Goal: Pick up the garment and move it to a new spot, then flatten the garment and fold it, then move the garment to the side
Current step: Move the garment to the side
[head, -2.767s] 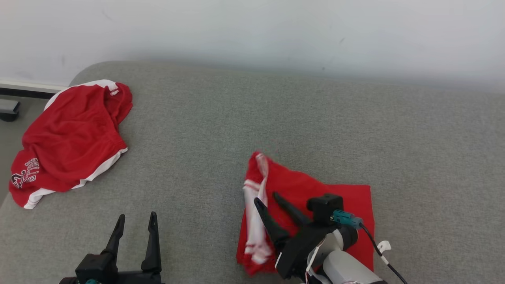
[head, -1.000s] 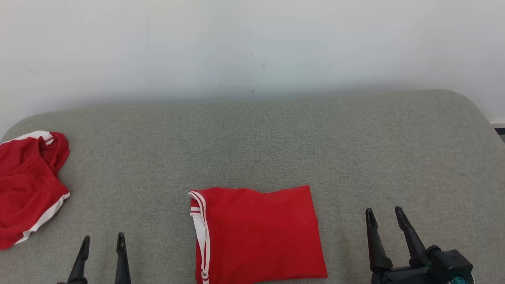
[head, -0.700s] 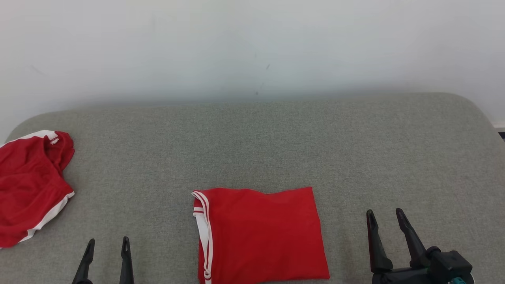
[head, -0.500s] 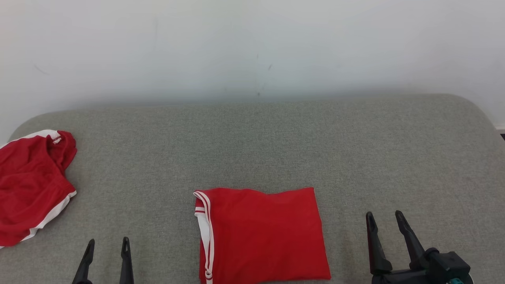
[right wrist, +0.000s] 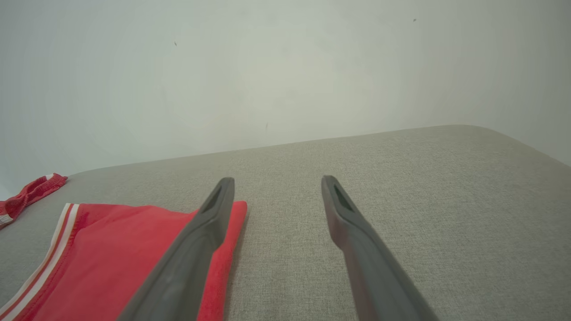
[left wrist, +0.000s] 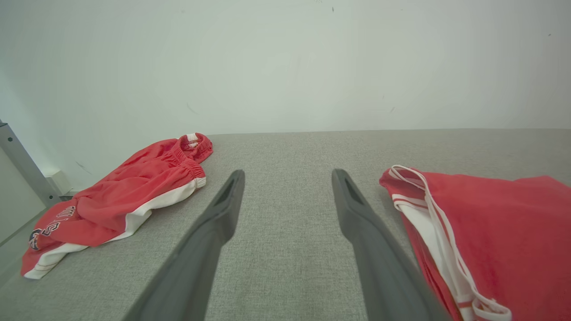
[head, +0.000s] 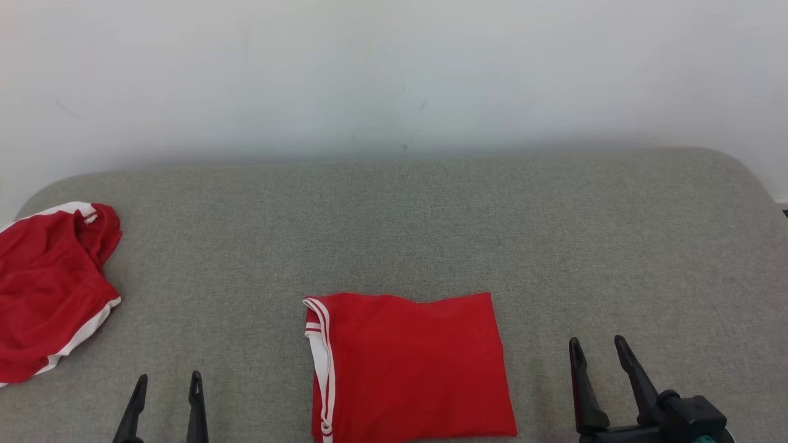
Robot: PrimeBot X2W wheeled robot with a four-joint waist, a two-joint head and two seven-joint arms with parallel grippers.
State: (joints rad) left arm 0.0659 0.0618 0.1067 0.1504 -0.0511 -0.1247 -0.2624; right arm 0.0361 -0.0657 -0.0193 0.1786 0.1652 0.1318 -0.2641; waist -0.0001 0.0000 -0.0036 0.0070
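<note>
Red folded garment (head: 409,366) lay flat as a neat rectangle on the grey cushion (head: 394,234). Its white-striped edge faced the left gripper (head: 169,375) and its plain edge faced the right gripper (head: 596,339). It sat between the two, near each, and touched neither as far as I could tell.

Both grippers had jaws spread wide with nothing held, fingers pointing away from the robot, low over the cushion.

My read: the fold looked done, and the grippers sat off either side so they wouldn't snag the layers. The step left was the move to the side.

Well apart, out past the left gripper, crumpled red shorts (head: 49,295) with white trim and lettering took that end of the cushion. Past the right gripper it was plain cushion, so that looked the likelier drop zone.

The next grab probably needs to pinch all layers at an edge, or both edges together, or the fold opens on the lift.
</note>
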